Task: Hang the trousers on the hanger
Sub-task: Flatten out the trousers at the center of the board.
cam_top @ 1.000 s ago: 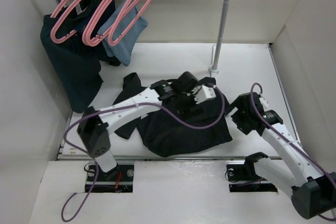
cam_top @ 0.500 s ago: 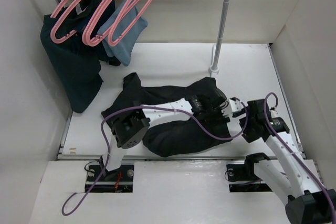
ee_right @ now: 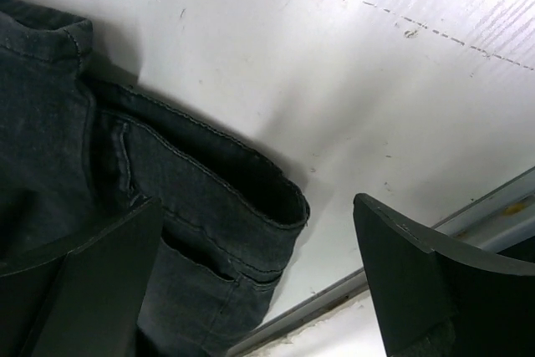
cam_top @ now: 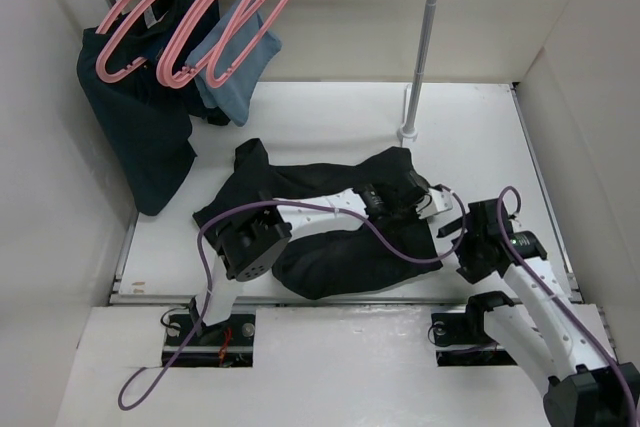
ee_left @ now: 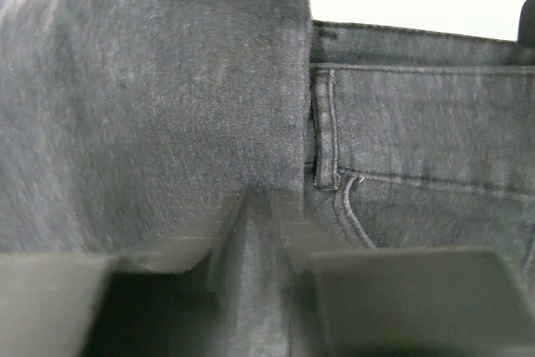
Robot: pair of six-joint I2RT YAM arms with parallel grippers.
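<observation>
The trousers (cam_top: pixel 330 247) are charcoal jeans lying bunched at the middle of the white table. My left arm reaches across them, and my left gripper (cam_top: pixel 418 199) sits at their right end. In the left wrist view it (ee_left: pixel 263 206) is shut on a fold of the denim (ee_left: pixel 175 98) beside a belt loop. My right gripper (cam_top: pixel 462 242) hovers at the trousers' right edge. In the right wrist view it (ee_right: pixel 257 202) is open above the waistband corner (ee_right: pixel 209 198). The pink hangers (cam_top: pixel 230 22) hang on a rail at the back left.
A dark navy garment (cam_top: pixel 140 117) and a light blue cloth (cam_top: pixel 235 72) hang under the hangers. A metal pole (cam_top: pixel 425 37) stands at the back centre. White walls close in both sides. The table's front edge (ee_right: pixel 334 298) runs just under my right gripper.
My left arm has swung right and its gripper now sits at the trousers' right end. My right gripper has moved down and toward the table's front edge. The trousers lie much as before.
</observation>
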